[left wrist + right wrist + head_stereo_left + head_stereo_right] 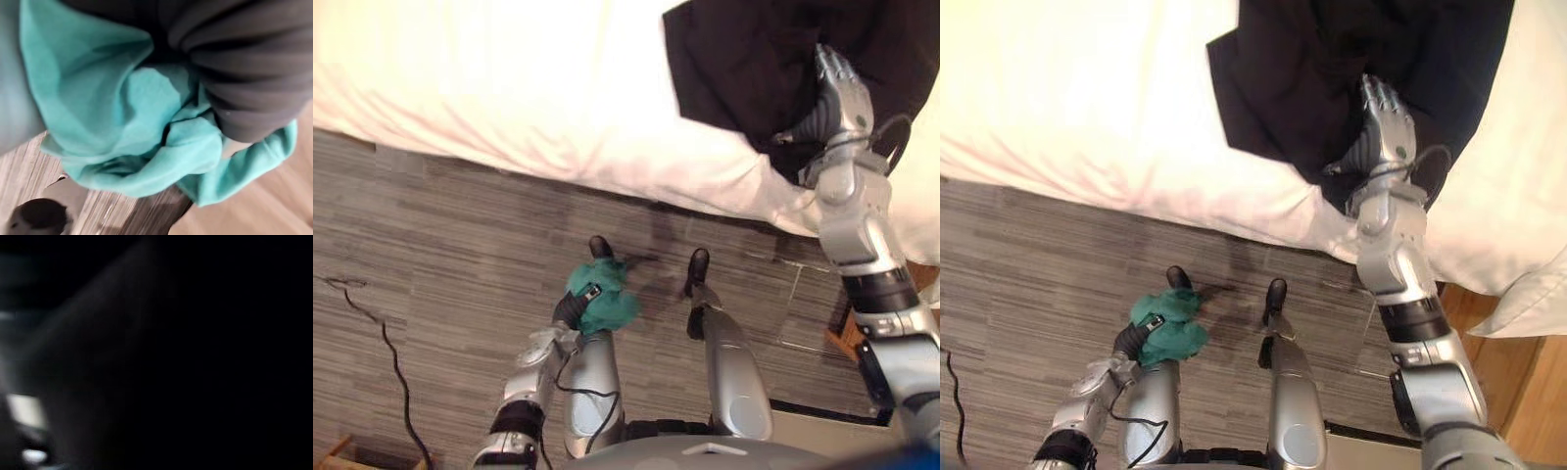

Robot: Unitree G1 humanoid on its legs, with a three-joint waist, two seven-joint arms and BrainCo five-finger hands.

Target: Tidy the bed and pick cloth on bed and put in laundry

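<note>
A black cloth (744,59) lies spread on the white bed (509,88) near its front edge. My right hand (839,88) rests flat on this cloth with its fingers straight; the right wrist view is dark with black cloth (195,357) close up. Low down by the floor, my left hand (576,311) is curled into a bunched teal cloth (605,304) and holds it off the carpet. The left wrist view has the teal cloth (127,127) folded around the hand's dark cover (254,63).
The bed's white sheet hangs over its front edge (1263,220) across the view. Grey striped carpet (440,255) lies in front of it. A white pillow corner (1528,294) and wooden boards (1533,401) show at the right.
</note>
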